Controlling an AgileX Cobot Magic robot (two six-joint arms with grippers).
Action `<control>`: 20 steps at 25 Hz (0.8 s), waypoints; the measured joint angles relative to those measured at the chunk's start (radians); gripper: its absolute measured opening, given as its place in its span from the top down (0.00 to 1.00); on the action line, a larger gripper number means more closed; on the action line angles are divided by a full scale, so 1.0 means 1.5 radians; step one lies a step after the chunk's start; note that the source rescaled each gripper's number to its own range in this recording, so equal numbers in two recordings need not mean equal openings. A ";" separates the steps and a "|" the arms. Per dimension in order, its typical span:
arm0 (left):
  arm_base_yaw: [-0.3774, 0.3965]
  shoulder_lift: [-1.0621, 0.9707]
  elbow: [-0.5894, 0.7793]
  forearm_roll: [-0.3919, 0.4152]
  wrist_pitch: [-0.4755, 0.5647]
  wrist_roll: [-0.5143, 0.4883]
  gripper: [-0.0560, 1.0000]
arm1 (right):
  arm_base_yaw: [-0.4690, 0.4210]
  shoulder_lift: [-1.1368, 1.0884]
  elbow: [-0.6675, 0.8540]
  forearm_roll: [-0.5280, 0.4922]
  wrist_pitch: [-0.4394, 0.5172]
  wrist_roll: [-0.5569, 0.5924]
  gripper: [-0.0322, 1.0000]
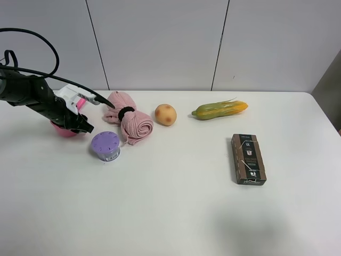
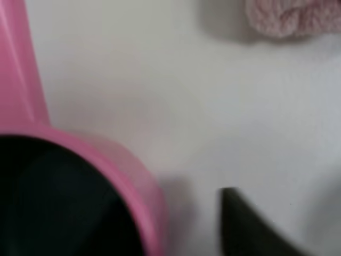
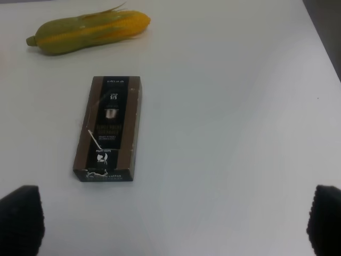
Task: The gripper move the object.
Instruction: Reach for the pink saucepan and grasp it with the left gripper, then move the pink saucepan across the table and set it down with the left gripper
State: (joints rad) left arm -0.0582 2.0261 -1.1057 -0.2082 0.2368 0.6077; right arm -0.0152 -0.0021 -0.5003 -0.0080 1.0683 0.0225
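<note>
The bright pink toy saucepan (image 1: pixel 63 130) sits on the white table at the far left, and its handle (image 1: pixel 81 102) points towards the back. My left gripper (image 1: pixel 76 124) is down at the pan, right over its rim. In the blurred left wrist view the pan's pink wall (image 2: pixel 136 176) and dark inside fill the lower part. One black finger (image 2: pixel 250 229) stands outside the wall with bare table between them. The other finger does not show against the dark inside. My right gripper (image 3: pixel 170 224) is open and empty, and is out of the exterior high view.
A purple lidded container (image 1: pixel 105 145) stands close to the pan. Beside it lies a pink rolled cloth (image 1: pixel 129 120), then a round orange fruit (image 1: pixel 165 114) and a corn cob (image 1: pixel 219 109). A dark box (image 1: pixel 248 159) lies right of centre, under the right wrist camera (image 3: pixel 109 128).
</note>
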 joint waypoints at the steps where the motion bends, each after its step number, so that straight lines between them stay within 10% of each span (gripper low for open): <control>1: 0.000 0.000 0.000 0.000 -0.001 0.000 0.81 | 0.000 0.000 0.000 0.000 0.000 0.000 0.00; 4: 0.000 0.000 0.000 0.000 0.001 0.000 0.94 | 0.000 0.000 0.000 0.000 0.000 0.000 0.00; 13: 0.000 -0.079 0.000 0.013 0.022 -0.002 0.95 | 0.000 0.000 0.000 0.000 0.000 0.000 0.00; 20: -0.032 -0.235 -0.001 0.008 0.164 -0.023 0.95 | 0.000 0.000 0.000 0.000 0.000 0.000 0.00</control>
State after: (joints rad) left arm -0.1057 1.6736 -1.1075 -0.1964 0.4822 0.5736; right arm -0.0152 -0.0021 -0.5003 -0.0080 1.0683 0.0225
